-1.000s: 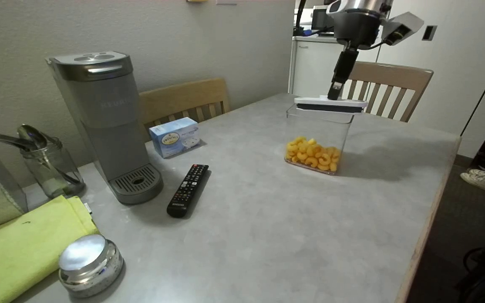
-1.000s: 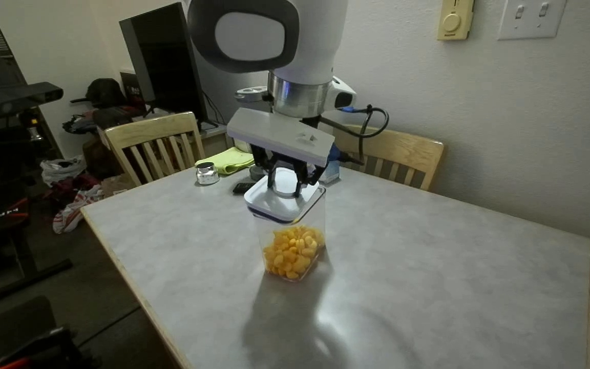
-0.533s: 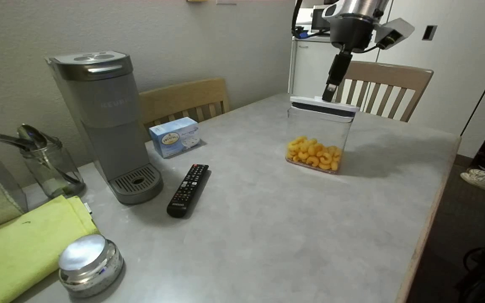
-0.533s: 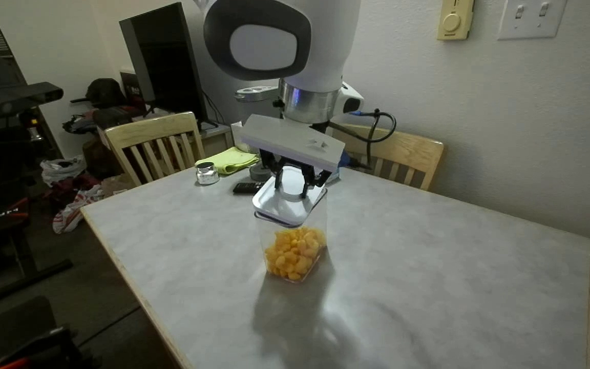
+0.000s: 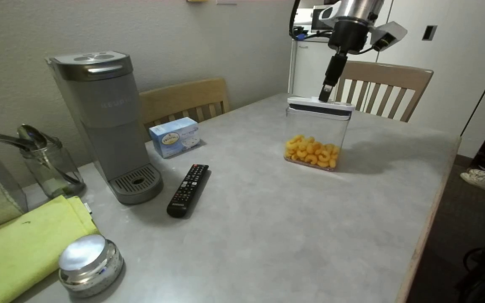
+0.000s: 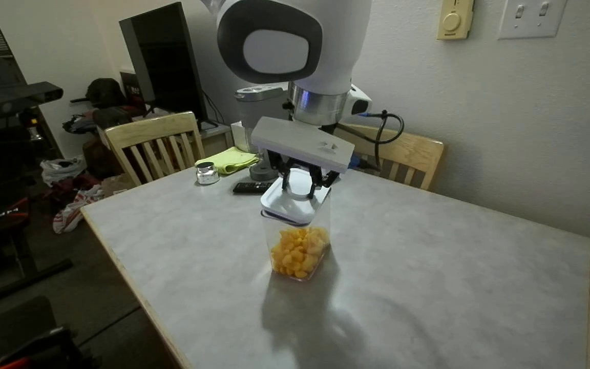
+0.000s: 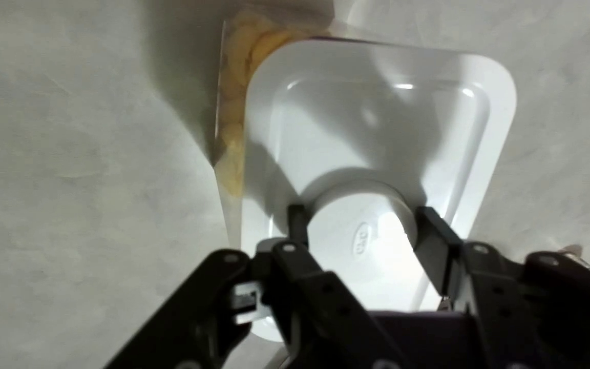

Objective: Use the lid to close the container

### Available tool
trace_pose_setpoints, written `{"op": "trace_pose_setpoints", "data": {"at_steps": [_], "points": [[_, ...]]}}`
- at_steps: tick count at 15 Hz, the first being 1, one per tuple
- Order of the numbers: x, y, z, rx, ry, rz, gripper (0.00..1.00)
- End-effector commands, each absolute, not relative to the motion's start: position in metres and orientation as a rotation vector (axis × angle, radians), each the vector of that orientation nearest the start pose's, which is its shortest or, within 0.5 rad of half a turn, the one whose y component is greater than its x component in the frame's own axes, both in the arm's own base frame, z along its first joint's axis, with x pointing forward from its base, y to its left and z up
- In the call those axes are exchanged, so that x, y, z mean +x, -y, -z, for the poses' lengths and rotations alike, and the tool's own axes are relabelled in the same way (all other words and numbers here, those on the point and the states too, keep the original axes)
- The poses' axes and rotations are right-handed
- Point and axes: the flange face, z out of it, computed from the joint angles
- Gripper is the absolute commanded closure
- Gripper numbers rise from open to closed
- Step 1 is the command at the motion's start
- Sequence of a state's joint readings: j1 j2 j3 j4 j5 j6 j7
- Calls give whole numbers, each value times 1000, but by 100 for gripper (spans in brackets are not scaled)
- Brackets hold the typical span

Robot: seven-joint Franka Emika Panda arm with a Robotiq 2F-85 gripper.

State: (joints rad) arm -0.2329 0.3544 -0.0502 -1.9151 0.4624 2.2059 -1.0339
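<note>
Two part-spread end effector (image 7: 361, 220) fingers (image 7: 436, 245) clasp the lid (image 7: 356, 128) by its knob (image 7: 346, 251).

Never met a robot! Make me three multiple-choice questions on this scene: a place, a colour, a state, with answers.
1. Where is the white lid?
A) On a chair
B) Over the clear plastic container
C) Under the Samsung remote

2. What colour is the folded cloth?
A) Red
B) Blue
C) Yellow

3. The pincer is:
A) gripping the lid's knob
B) wide open
C) holding the cloth

1 B: both exterior views show it there.
2 C: both exterior views show yellow.
3 A: in the wrist view, its fingers flank the knob.
</note>
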Motion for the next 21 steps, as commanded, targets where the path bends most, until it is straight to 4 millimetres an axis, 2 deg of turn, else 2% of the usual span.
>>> {"op": "trace_pose_setpoints", "data": {"at_steps": [1,3,4,5,8,9,10,13,14,15,21], "points": [[601,161,-306,-2717,684,240,71],[600,159,-307,-2712,694,233,71],[599,159,-308,-2710,700,232,49],[600,159,-309,-2708,707,231,31],[601,157,-313,-2700,717,228,8],[602,156,-314,-2698,718,228,2],[604,155,-317,-2694,724,230,0],[611,156,-326,-2681,741,235,0],[614,157,-331,-2678,751,234,8],[617,158,-335,-2674,758,238,27],[627,172,-355,-2671,795,209,69]]}}
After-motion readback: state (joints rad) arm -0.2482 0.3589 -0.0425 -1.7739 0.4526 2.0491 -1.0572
